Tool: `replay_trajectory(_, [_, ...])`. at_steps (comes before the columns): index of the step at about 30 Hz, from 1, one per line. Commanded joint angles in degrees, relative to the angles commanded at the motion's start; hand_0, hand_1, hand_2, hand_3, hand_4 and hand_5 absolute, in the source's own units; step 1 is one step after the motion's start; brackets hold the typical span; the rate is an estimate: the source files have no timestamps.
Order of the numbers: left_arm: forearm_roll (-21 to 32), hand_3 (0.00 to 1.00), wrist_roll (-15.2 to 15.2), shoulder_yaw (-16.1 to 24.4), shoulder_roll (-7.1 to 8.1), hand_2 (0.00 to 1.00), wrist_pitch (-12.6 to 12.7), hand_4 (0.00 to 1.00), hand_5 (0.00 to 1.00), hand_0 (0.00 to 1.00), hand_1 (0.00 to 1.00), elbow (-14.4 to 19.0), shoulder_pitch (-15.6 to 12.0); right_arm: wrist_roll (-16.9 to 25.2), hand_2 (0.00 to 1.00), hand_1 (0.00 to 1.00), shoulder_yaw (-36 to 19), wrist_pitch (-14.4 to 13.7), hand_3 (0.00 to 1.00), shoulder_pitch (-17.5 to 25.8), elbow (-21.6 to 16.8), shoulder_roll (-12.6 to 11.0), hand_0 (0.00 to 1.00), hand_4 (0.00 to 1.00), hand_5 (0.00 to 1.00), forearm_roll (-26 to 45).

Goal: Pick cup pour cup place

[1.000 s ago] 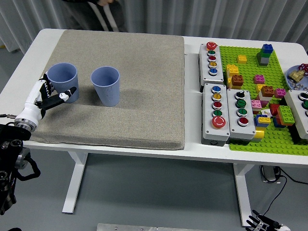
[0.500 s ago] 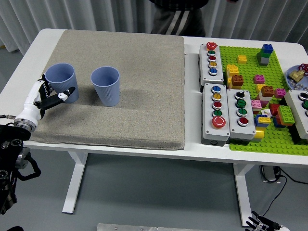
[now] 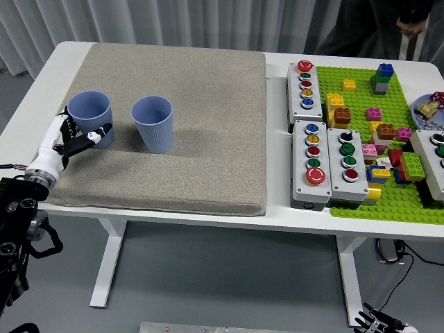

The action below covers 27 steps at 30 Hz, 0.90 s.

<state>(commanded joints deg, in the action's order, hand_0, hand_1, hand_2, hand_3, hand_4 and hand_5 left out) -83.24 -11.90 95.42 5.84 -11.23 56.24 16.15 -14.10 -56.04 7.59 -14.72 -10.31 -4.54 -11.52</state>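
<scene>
Head view shows the white surface with a thick beige fabric mat over its left and middle part. Two pale blue ribbed plastic cups stand upright on the mat in the upper left of the frame: the left cup near the mat's left edge and the second cup just right of it, apart from it and untouched. The left hand, white-backed with black fingers, comes in from the lower left and sits against the left cup's lower wall. The thumb crosses the front of the cup and the other fingers wrap behind its left side, so the fingers look curled around it, though the cup is not yet lifted off the mat. At the bottom right corner, below the surface's edge, the right hand hangs at rest with its fingers spread and empty.

Grey push-button boxes and a green building-brick baseplate with coloured bricks fill the right of the frame. A person's dark-sleeved arm shows at the upper right, touching nothing.

By my reading the pick step is in hand: the grasp on the left cup is being settled. The next move calls for a firm hold, a straight lift clear of the mat, then a carry rightwards to tilt it over the second cup without knocking it
</scene>
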Motion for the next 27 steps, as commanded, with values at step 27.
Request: replay_trajectory(27, [-1.0,0.998,0.5,0.3,-0.56,0.997,0.8,0.853,0.213,0.844,0.827,-0.6,0.6,-0.1,0.73,0.695,-0.3,0.2,0.615,-0.1,0.0,0.0,0.765,0.233,0.152,-0.1])
